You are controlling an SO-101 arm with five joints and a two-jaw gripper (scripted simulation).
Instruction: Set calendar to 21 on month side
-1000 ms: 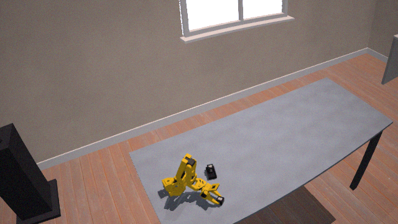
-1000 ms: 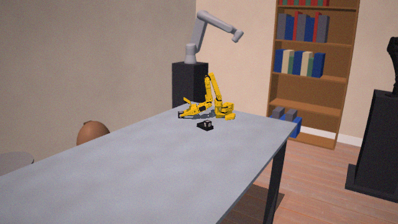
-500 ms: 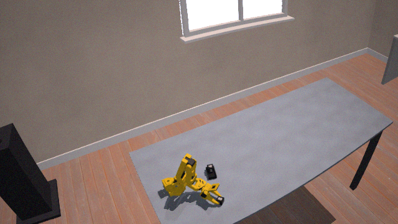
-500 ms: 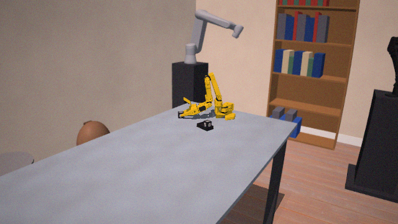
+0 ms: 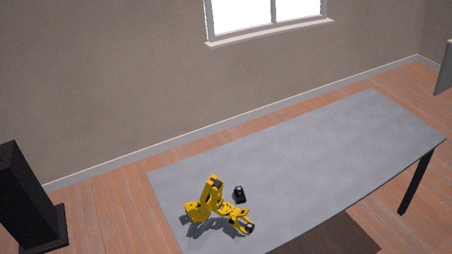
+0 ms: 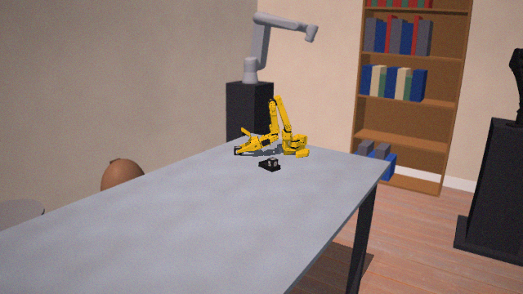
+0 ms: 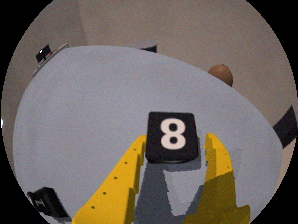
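Note:
A black cube (image 7: 173, 137) (image 5: 250, 228) (image 6: 236, 150) with a white 8 on its top face lies on the grey table, between the fingertips of my yellow gripper (image 7: 176, 152) (image 5: 248, 227) (image 6: 239, 151). The fingers stand slightly apart, with a narrow gap beside the cube, so the gripper is open. The black tray (image 5: 241, 200) (image 6: 263, 165) (image 7: 45, 203) lies flat a short way off, beside the arm's base. It holds the second cube (image 5: 239, 191) (image 6: 273, 163), whose digits I cannot read.
The gripper and cube are near the table's front edge (image 5: 268, 247). The arm's base (image 5: 198, 212) stands close to the table's left end. A black pedestal (image 5: 21, 197) stands on the floor to the left.

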